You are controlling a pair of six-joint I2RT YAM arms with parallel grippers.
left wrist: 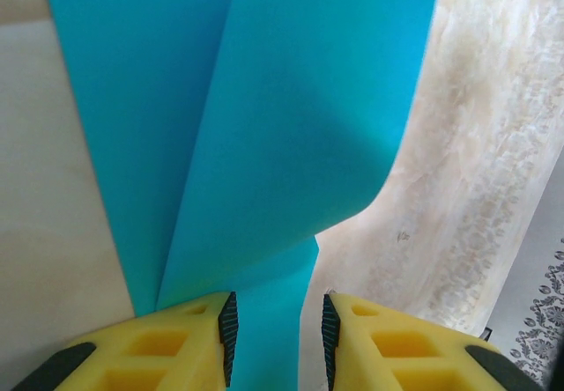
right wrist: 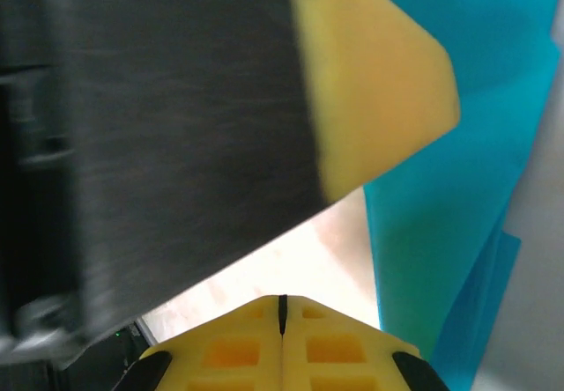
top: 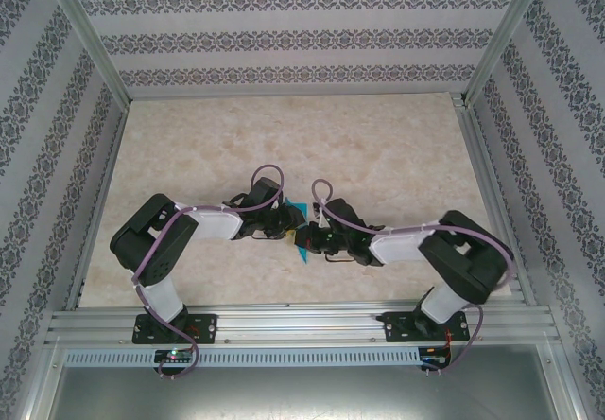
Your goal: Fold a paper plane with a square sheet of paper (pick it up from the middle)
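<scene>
Two black-and-white arms (top: 203,223) are facing each other over one marbled beige table (top: 378,136). The right gripper (right wrist: 282,320) is pressing its two yellow fingers (right wrist: 238,351) fully together, with nothing showing between them. The left gripper (left wrist: 278,338) is standing partly open, unclamped. One thin teal-blue square sheet of paper (left wrist: 291,144) is showing through its gap and curling in two layers beyond, between both grippers.

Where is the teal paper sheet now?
In the top view, the teal paper sheet is near the middle of the table, between the left hand and the right hand.
</scene>
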